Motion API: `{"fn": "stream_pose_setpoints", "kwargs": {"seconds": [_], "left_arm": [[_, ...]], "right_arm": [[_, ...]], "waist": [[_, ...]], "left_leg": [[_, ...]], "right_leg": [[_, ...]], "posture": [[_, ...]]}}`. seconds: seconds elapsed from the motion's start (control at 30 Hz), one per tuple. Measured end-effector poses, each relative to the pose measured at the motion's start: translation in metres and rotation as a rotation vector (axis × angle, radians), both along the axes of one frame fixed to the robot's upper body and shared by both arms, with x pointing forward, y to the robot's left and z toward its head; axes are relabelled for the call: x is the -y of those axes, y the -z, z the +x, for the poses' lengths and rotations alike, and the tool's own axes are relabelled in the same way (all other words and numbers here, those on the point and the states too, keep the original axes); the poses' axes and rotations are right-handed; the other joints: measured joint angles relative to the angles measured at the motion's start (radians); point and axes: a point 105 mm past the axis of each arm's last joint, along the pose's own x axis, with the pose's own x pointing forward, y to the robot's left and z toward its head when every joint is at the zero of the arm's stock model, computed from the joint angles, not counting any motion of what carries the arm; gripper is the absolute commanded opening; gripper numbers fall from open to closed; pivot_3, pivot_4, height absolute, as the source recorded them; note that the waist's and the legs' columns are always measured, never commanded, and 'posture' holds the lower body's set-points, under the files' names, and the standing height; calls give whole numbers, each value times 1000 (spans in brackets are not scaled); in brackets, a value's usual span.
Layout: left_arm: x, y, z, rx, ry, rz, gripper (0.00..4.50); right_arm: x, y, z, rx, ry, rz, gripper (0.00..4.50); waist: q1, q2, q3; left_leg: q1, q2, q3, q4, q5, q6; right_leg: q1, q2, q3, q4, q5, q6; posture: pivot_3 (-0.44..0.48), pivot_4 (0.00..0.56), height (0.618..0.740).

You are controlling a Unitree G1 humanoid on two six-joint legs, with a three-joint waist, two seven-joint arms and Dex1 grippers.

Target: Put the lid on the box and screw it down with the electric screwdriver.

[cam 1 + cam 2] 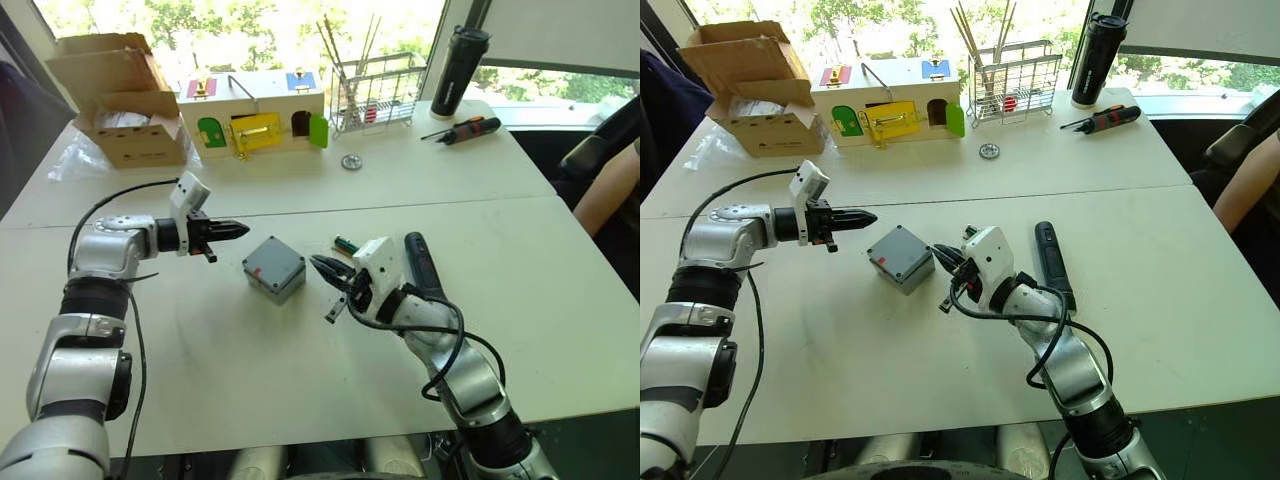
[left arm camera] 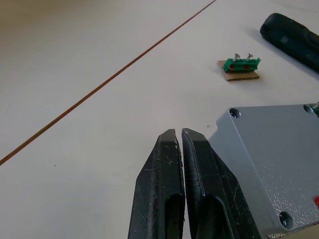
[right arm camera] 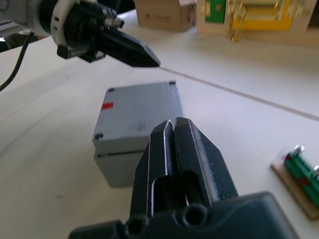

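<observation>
The small grey box (image 1: 274, 268) sits mid-table with a red mark on top. The grey lid (image 3: 139, 112) lies on it, a seam showing below its rim. My left gripper (image 1: 238, 230) is shut and empty, its tip just left of the box and a little above the table. My right gripper (image 1: 322, 266) is also shut and empty, pointing at the box's right side from close by. The black electric screwdriver (image 1: 420, 262) lies flat on the table just right of my right wrist, held by neither gripper.
A small green part on a brown chip (image 1: 346, 244) lies behind the right gripper. At the back stand a cardboard carton (image 1: 120, 95), a wooden box with coloured doors (image 1: 255, 118), a wire rack (image 1: 375, 92), a black bottle (image 1: 458, 70) and a red-and-black hand screwdriver (image 1: 462, 130). A person's arm (image 1: 610, 185) shows at the right edge.
</observation>
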Motion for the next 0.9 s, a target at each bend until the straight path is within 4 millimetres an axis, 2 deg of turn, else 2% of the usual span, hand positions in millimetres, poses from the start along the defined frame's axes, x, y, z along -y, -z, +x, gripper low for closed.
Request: {"fn": "stream_pose_setpoints", "kwargs": {"seconds": [0.17,0.33,0.9], "left_arm": [[6,-1,-7,-6,39,4,139],[6,11,-19,-41,51,11,139],[16,8,-26,-40,76,17,139]], "right_arm": [[-8,8,-2,-103,-19,9,88],[-10,7,-1,-119,-21,6,88],[-19,9,1,-134,-44,11,88]], "waist": [[0,0,0],[2,0,0],[2,0,0]], "left_leg": [[0,0,0,0,0,0],[0,0,0,0,0,0],[0,0,0,0,0,0]], "right_leg": [[0,0,0,0,0,0],[-1,0,0,0,0,0],[-1,0,0,0,0,0]], "posture": [[0,150,740],[0,150,740],[0,150,740]]}}
